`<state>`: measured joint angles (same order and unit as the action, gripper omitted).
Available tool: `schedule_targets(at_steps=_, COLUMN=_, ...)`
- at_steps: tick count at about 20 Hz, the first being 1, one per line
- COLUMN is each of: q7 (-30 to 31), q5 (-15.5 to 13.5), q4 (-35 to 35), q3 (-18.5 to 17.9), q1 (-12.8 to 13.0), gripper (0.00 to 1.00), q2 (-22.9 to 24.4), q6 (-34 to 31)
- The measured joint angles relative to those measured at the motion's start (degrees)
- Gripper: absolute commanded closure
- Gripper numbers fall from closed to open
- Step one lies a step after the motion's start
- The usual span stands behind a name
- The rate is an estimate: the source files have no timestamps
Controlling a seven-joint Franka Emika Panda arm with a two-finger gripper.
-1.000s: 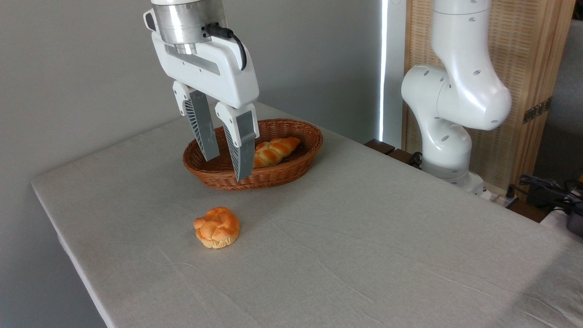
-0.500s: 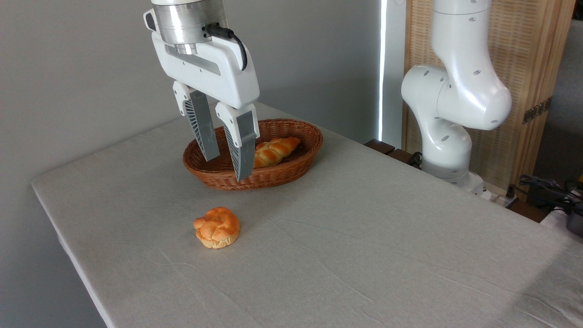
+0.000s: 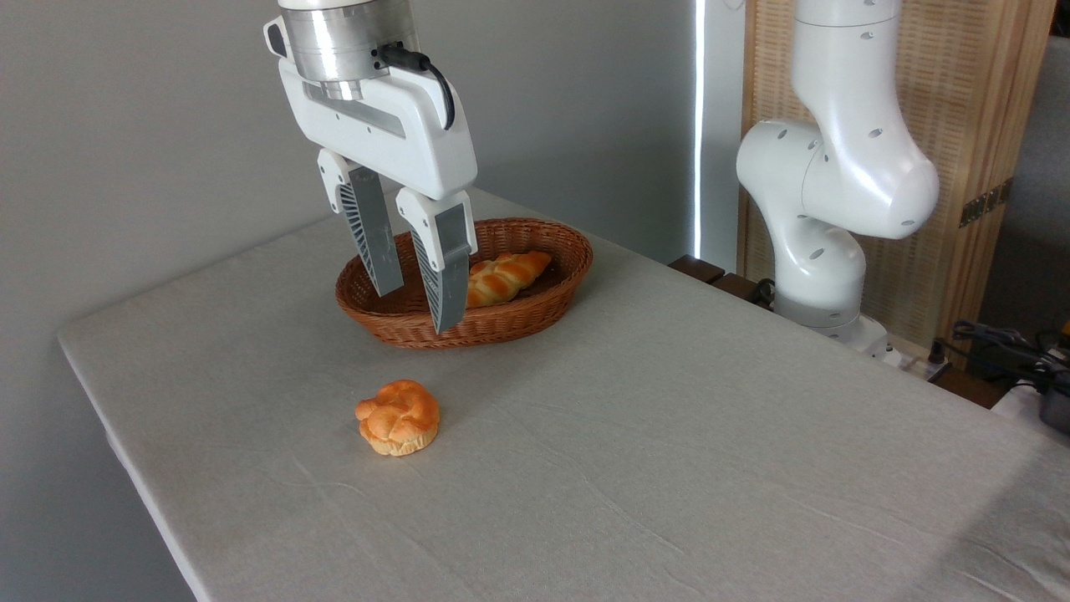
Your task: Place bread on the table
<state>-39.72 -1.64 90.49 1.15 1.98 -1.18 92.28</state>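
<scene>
The bread [image 3: 505, 277], a long braided golden-orange loaf, lies inside the brown wicker basket [image 3: 535, 318] at the back of the table [image 3: 685, 468]. My gripper [image 3: 415, 309] hangs open above the basket's left half, fingers pointing down, nothing between them. Its right finger [image 3: 443, 267] covers the loaf's left end in this view. The gripper is apart from the loaf and above the basket rim.
A small round knotted bun [image 3: 399, 416] sits on the cloth in front of the basket. The arm's white base [image 3: 823, 251] stands off the table's far right edge, with cables [image 3: 1003, 343] beside it. A wall runs behind the table's left side.
</scene>
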Motion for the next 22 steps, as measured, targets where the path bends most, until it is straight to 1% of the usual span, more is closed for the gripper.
schedule_targets(at_steps=19, q7=0.00, q5=-0.01, q4=0.00, q3=0.01, q1=-0.02, gripper=0.00, q2=0.09, q6=0.00)
schedule_targets(at_steps=22, q7=0.00, q5=-0.78, q4=0.22, q3=0.37, q1=-0.02, gripper=0.00, q2=0.53, q6=0.00)
